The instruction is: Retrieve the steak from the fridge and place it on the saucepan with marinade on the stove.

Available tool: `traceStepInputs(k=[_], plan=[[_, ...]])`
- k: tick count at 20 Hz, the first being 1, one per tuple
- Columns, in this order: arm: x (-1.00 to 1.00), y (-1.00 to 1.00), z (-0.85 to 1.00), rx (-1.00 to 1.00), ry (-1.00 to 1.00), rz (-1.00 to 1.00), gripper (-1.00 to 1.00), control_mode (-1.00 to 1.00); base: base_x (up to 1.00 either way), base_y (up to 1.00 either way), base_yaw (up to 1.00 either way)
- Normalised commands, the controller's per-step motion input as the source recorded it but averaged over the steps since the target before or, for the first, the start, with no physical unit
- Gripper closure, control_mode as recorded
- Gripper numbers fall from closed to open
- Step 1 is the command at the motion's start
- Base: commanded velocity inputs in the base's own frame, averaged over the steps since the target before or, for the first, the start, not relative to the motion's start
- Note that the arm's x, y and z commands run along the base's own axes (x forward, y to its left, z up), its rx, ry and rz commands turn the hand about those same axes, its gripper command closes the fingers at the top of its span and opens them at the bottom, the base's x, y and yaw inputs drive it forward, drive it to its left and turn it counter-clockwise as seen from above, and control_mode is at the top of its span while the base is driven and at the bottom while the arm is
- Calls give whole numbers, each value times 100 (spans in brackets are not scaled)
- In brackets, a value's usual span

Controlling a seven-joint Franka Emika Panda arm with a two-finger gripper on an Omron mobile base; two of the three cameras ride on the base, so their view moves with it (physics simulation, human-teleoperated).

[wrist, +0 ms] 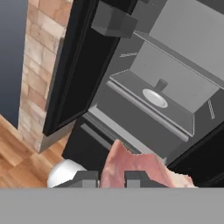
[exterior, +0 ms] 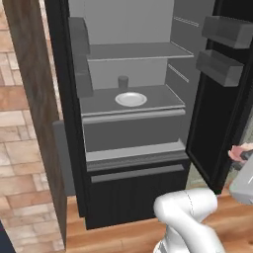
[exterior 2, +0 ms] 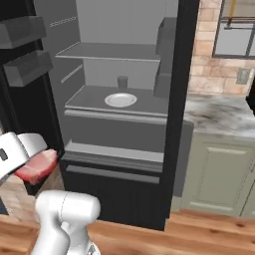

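While the gripper (wrist: 111,178) clamps one steak (wrist: 138,168) at frame bottom, the fridge (exterior: 74,148) stands open. Inside, mid-frame shelf: one plate (exterior: 131,99), one cup (exterior: 123,82).

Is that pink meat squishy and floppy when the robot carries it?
Probably soft: the steak bulges past the end effector pinching it. It likely flops, since its free edge hangs unsupported. Raw meat may be slippery, so it could slide out.

1. The middle shelf (exterior: 99,105) of the open fridge (exterior: 133,197) in front of me carries a round white plate (exterior: 131,99).
2. A small grey cup (exterior: 123,81) stands just behind the plate (upright).
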Motion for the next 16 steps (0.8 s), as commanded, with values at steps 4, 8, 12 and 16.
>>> traceStepInputs(k=[4,8,12,16], plan=[[0,0,0,0,0,0,100,100,-64,0,-1],[0,0,0,0,0,0,100,100,-48,-14,-8],[0,0,0,0,0,0,100,100,-39,-30,-15],[0,0,0,0,0,0,100,100,-33,-37,-19]])
